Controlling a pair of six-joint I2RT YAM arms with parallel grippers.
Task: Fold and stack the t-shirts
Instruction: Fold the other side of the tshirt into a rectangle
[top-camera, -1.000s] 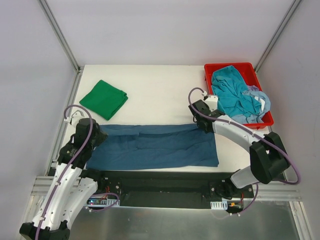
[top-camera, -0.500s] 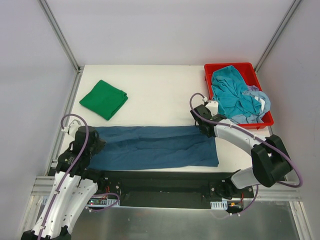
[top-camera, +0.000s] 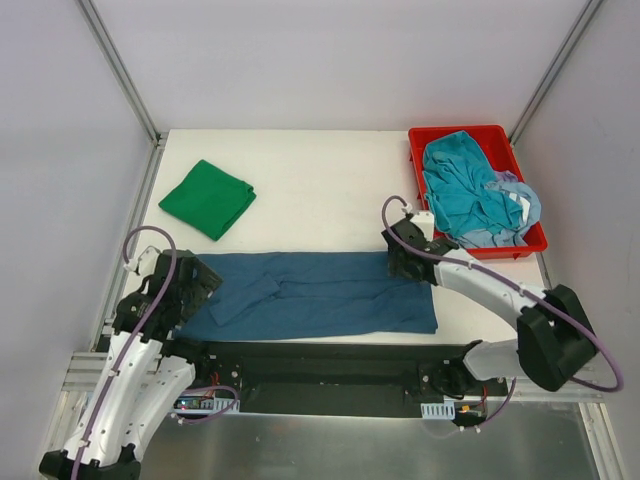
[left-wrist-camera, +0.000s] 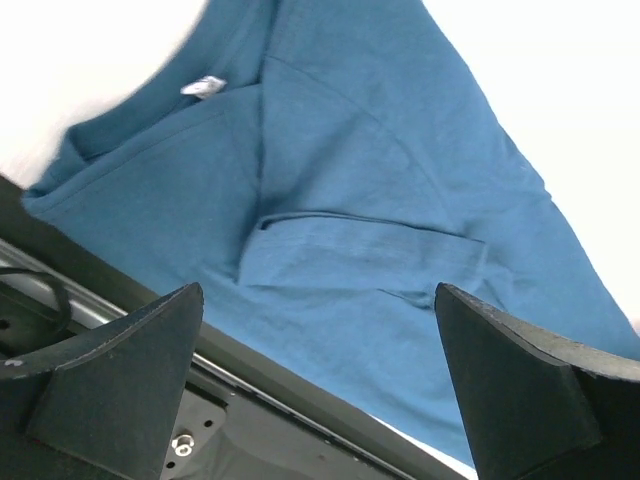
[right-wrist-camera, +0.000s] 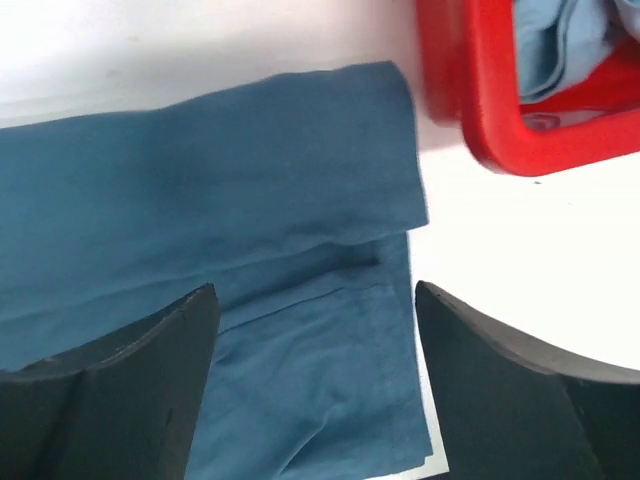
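A dark navy-blue t-shirt (top-camera: 320, 295) lies folded into a long band along the table's near edge, one short sleeve turned over near its left end. My left gripper (top-camera: 197, 283) hovers open over that left end; the left wrist view shows the collar label and sleeve of the shirt (left-wrist-camera: 380, 200) below the left gripper (left-wrist-camera: 318, 290). My right gripper (top-camera: 398, 262) stands open over the shirt's far right corner (right-wrist-camera: 250, 160), nothing between the right gripper's (right-wrist-camera: 315, 290) fingers. A bright green t-shirt (top-camera: 208, 198) lies folded at the back left.
A red tray (top-camera: 455, 132) at the back right holds a crumpled teal shirt (top-camera: 462, 185) and a pale blue one (top-camera: 515, 205). Its corner (right-wrist-camera: 480, 100) sits close to my right gripper. A black rail (left-wrist-camera: 250, 400) runs along the table's near edge.
Both grippers drew the navy shirt's far edge toward the near side, then opened and let go. The shirt now lies as a narrower band.
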